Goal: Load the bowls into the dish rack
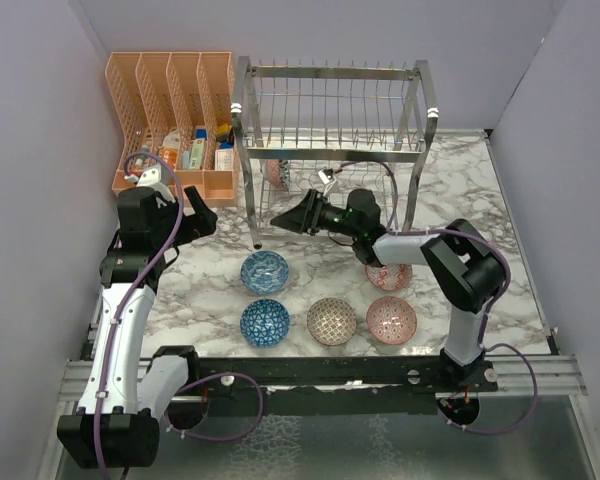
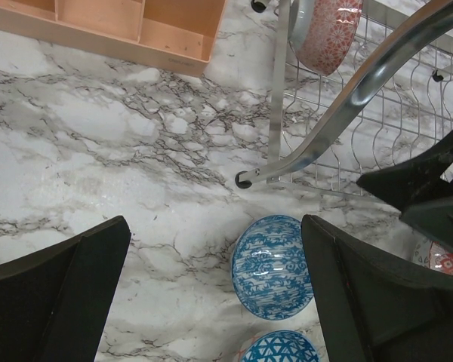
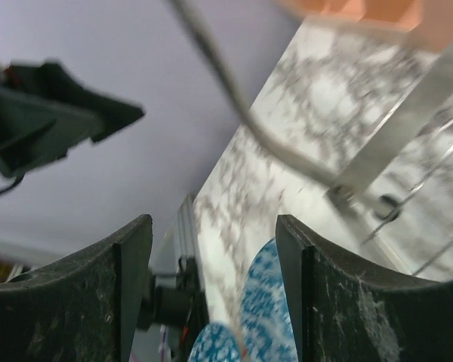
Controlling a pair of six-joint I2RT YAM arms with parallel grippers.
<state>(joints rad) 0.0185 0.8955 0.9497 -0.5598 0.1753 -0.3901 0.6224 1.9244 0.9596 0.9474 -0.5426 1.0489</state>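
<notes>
One pink bowl is racked on edge in the lower tier of the dish rack, at its left end. Five more sit on the tabletop in front of the rack: the first blue bowl nearest its front-left leg, then the second blue bowl, brown bowl and red bowl farther out. A fifth bowl is half hidden under the right arm. The right gripper is spread and empty, held by that front-left leg above the first blue bowl. The left gripper is spread and empty, left of the rack. Step judged: next pick. Needed: rim pinched, bowl lifted, tipped on edge, slotted between tines beside the pink bowl.
</notes>
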